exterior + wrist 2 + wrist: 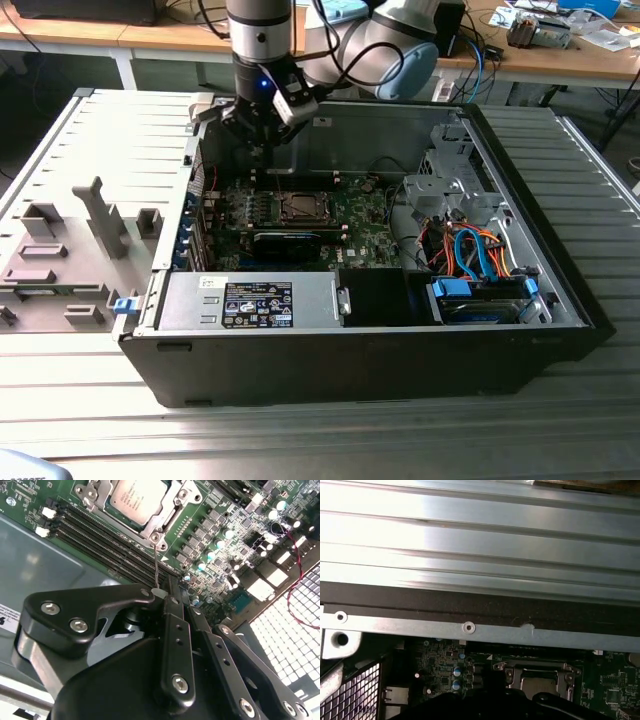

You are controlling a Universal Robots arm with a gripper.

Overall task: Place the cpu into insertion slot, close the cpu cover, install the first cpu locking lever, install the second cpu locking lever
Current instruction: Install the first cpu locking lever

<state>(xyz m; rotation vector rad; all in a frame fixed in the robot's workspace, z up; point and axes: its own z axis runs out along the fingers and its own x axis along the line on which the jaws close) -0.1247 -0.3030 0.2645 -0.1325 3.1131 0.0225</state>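
Black gripper (172, 600): clenched, empty, lower centre | silvery-grey square cpu (137, 500): seated, upper centre, silvery metal cpu cover (161, 526) closed | risk: fingers snagging thin locking lever (156, 570), likely.

Robotics lab: opened computer case (360, 330), cluttered wooden benches (560, 55).

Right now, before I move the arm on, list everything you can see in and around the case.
cpu: one, silvery-grey, seated in the insertion slot
insertion slot: one, metal-rimmed, on the green board
cpu cover: one, silvery frame, down around the cpu
computer case: one, black, open on the slatted table
power supply: one, silver, near wall of the case
cables: a bundle, orange and blue, the exterior view's right
grey fixture tray: one, the exterior view's left
gripper: one, black, above the board beside the slot
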